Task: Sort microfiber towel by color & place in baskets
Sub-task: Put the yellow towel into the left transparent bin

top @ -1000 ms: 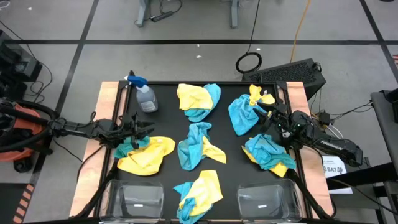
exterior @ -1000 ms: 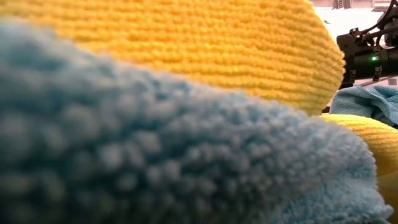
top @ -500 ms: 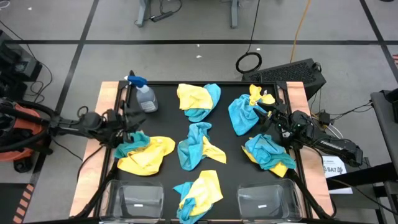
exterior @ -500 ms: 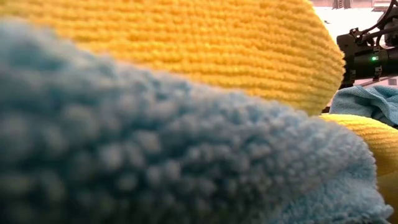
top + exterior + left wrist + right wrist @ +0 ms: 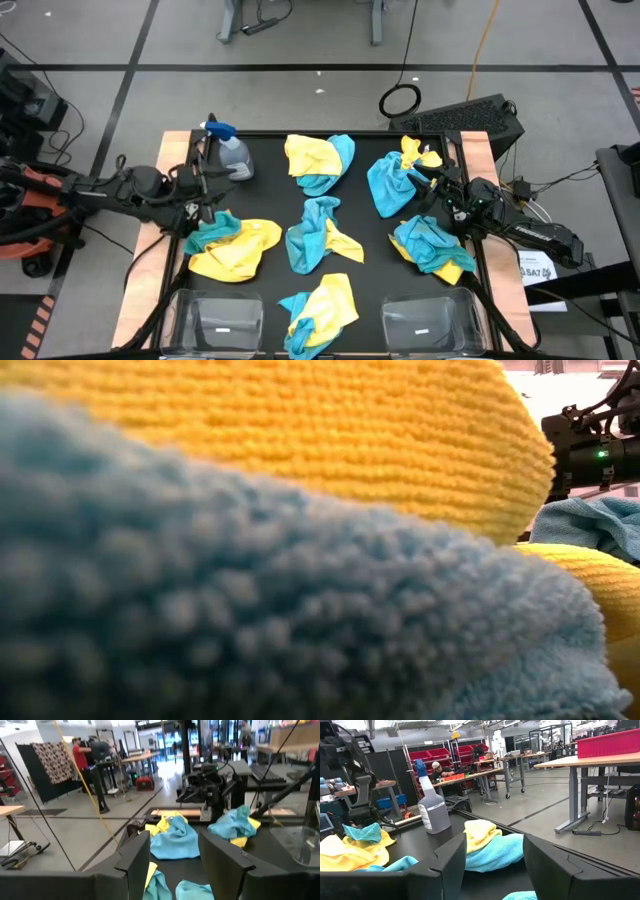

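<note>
Several piles of microfiber towel lie on the black table, each mixing yellow and turquoise: left (image 5: 235,248), far middle (image 5: 320,160), far right (image 5: 393,182), middle (image 5: 320,238), right (image 5: 432,246), near middle (image 5: 320,305). Two clear baskets (image 5: 220,320) (image 5: 425,320) stand at the near edge. My left gripper (image 5: 207,203) (image 5: 175,865) is open, raised beside the left pile's far end, with nothing between its fingers. My right gripper (image 5: 428,183) (image 5: 495,862) is open and level, between the far right and right piles, touching nothing.
A clear spray bottle (image 5: 232,155) (image 5: 432,807) with a blue trigger stands at the far left corner, close to my left arm. In the low view the near middle towel (image 5: 260,560) fills almost the whole picture. Wooden strips (image 5: 175,150) edge the table's left and right sides.
My left gripper has risen from just over the left pile's turquoise end and drawn back a little toward the table's left edge, rolling about its own axis. It stays open and carries nothing. The towels lie as before.
</note>
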